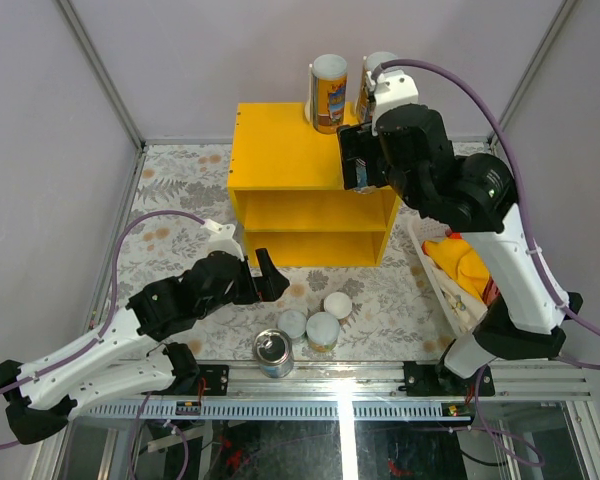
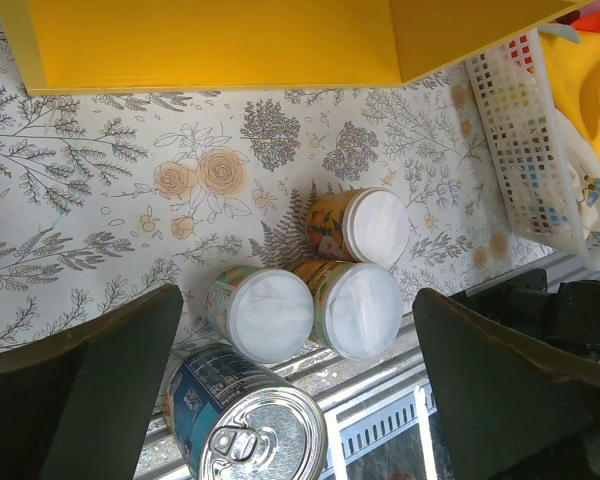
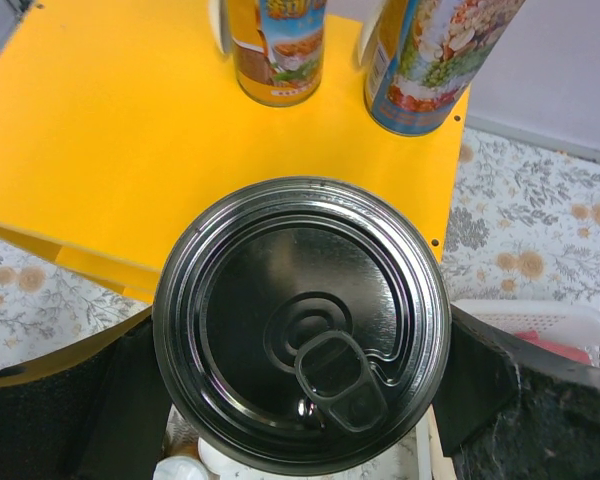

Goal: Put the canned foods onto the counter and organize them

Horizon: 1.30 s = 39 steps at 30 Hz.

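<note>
The yellow counter [image 1: 280, 150] stands at the middle back. Two tall cans [image 1: 328, 92] [image 1: 372, 72] stand on its top at the back right; they also show in the right wrist view [image 3: 278, 45] [image 3: 430, 60]. My right gripper [image 1: 362, 165] is shut on a wide pull-tab tin [image 3: 302, 322] and holds it above the counter's front right corner [image 3: 110, 130]. Three small white-lidded cans [image 2: 375, 225] [image 2: 270, 313] [image 2: 358, 308] and a blue tin [image 2: 245, 425] stand near the table's front edge. My left gripper [image 2: 295, 390] is open above them, empty.
A white basket [image 1: 442, 275] with yellow cloth sits right of the counter, and shows in the left wrist view [image 2: 525, 140]. The metal rail [image 1: 330, 385] runs along the near edge right by the blue tin [image 1: 273, 352]. Grey walls enclose the floral table [image 1: 180, 190].
</note>
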Motion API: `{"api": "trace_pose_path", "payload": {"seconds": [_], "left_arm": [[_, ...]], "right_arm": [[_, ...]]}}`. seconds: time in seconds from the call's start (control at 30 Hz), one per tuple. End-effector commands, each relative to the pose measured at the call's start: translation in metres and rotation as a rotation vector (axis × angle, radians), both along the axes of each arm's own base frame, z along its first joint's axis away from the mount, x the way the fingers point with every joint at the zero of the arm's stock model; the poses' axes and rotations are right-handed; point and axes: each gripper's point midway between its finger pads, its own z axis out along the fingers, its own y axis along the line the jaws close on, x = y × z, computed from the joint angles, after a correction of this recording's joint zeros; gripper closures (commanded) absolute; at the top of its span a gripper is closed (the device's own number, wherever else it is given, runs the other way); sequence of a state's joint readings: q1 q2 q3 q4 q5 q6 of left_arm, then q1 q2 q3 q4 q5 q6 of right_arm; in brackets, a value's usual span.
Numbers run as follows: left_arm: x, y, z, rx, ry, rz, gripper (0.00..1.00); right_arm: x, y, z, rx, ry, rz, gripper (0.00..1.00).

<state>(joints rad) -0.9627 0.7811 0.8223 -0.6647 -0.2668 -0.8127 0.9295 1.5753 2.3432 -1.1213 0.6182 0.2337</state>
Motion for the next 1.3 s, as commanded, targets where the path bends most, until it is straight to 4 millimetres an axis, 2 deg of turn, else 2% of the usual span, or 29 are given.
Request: {"api": "trace_pose_path", "payload": {"seconds": [0.0,0.33,0.77,0.9,1.0,1.27], "left_arm": [[0.001,-0.006,0.014,-0.043,-0.033,-0.025,0.0],[0.003,-0.009,0.007,-0.019,-0.025,-0.035,0.0],[0.009,-0.013,-0.001,-0.006,-0.013,-0.045,0.0],[0.011,-0.014,-0.002,-0.006,-0.012,-0.045,0.0],[0.013,-0.014,-0.002,-0.005,-0.01,-0.044,0.0],[0.018,-0.014,-0.003,-0.008,-0.008,-0.045,0.0]], "right_arm": [[0.015,-0.008,0.044,0.153,-0.097,0.0,0.81],[0.044,-0.017,0.031,0.179,-0.034,-0.025,0.8],[0.078,-0.024,0.0,0.143,0.017,-0.063,0.6],[0.083,-0.022,-0.001,0.148,0.015,-0.047,0.57],[0.094,-0.017,-0.015,0.125,0.044,-0.051,0.56],[0.104,-0.023,-0.027,0.079,0.054,-0.077,0.51]]}}
